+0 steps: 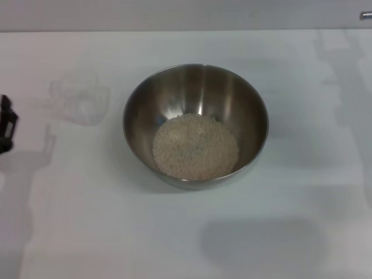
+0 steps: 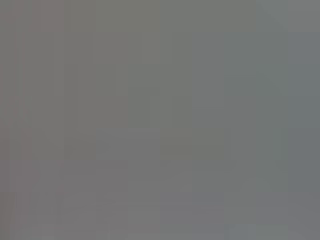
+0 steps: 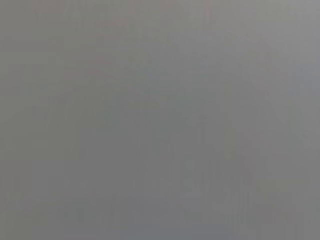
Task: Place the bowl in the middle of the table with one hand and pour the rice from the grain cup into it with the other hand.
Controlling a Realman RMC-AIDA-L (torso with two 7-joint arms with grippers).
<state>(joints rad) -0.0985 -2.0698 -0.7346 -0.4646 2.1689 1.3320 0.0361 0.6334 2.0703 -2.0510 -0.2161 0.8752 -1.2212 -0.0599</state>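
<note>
The steel bowl (image 1: pixel 195 125) stands upright in the middle of the white table (image 1: pixel 290 232). A heap of pale rice (image 1: pixel 195 146) lies in its bottom. The clear grain cup (image 1: pixel 80 99) stands on the table to the left of the bowl, apart from it, and looks empty. A black part of my left gripper (image 1: pixel 7 125) shows at the far left edge, away from the cup. My right gripper is out of view. Both wrist views show only plain grey.
The table's far edge runs along the top of the head view. A small metal piece (image 1: pixel 365 15) shows at the top right corner. Arm shadows fall on the table at the left and right.
</note>
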